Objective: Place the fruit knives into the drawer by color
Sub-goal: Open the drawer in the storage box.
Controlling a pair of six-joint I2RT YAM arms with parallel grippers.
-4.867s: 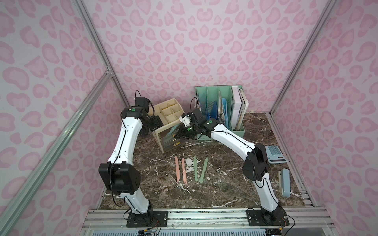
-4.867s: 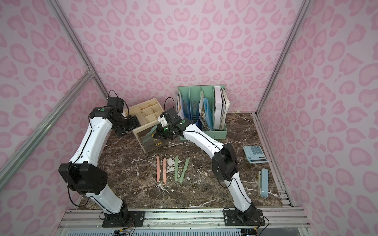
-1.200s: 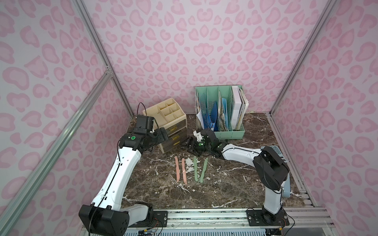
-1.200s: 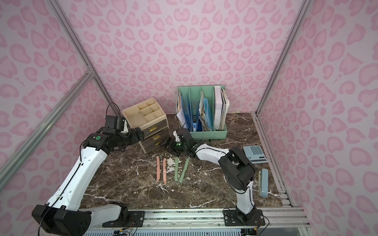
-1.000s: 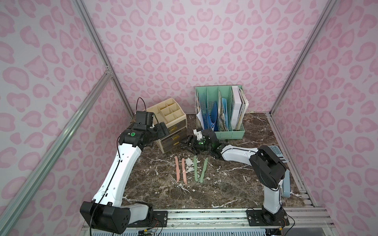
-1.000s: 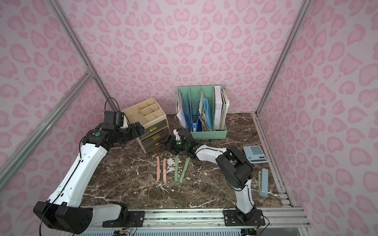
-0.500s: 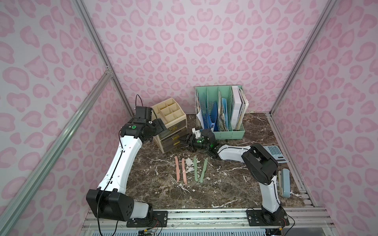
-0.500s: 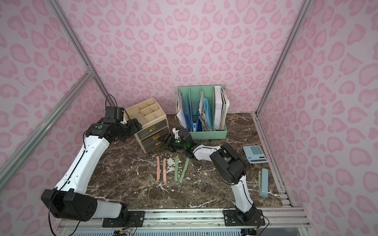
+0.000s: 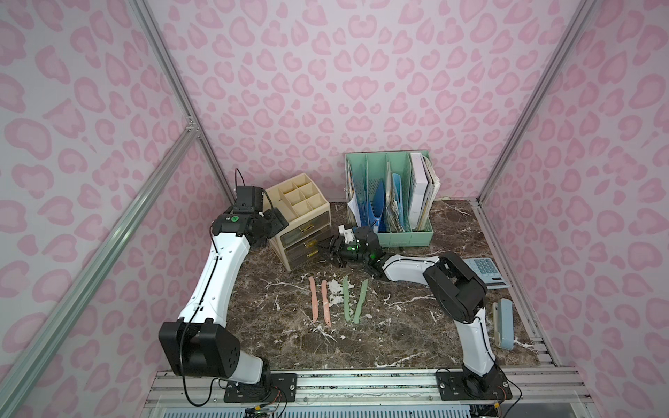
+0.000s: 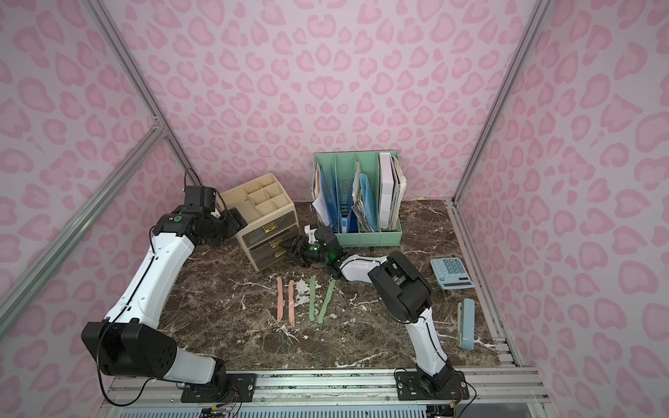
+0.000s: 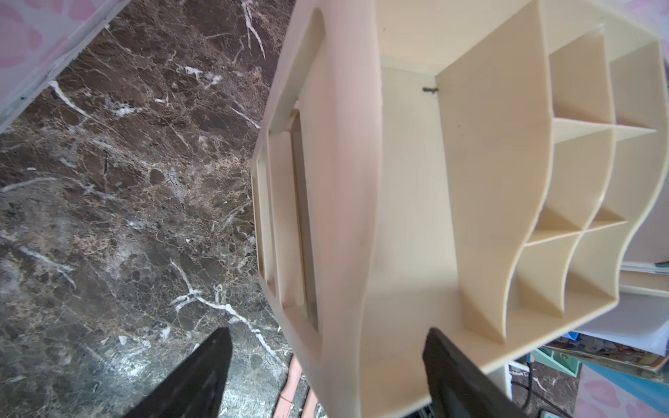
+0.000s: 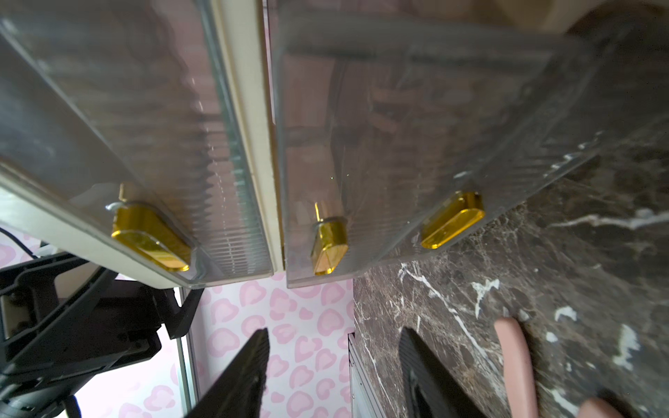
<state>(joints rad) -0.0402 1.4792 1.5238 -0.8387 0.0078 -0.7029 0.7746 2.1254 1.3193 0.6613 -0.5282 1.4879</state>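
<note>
My right gripper (image 12: 333, 333) hovers empty, jaws partly apart, just short of the shiny gold handles (image 12: 327, 246) on the cream plastic drawer unit (image 9: 306, 235); my left gripper (image 11: 327, 334) gapes wide astride its far-left top edge; two salmon pink knives (image 9: 313, 300) and two sage green knives (image 9: 346, 298) lie flat on the dark marble table (image 9: 398, 325), just nearer than the unit; I judge them light, thin and slick, so I'd pinch one mid-length across its width

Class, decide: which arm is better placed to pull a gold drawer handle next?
Right. The right gripper faces the beige drawer unit's gold handles, jaws apart; the left gripper straddles the unit's top edge.
</note>
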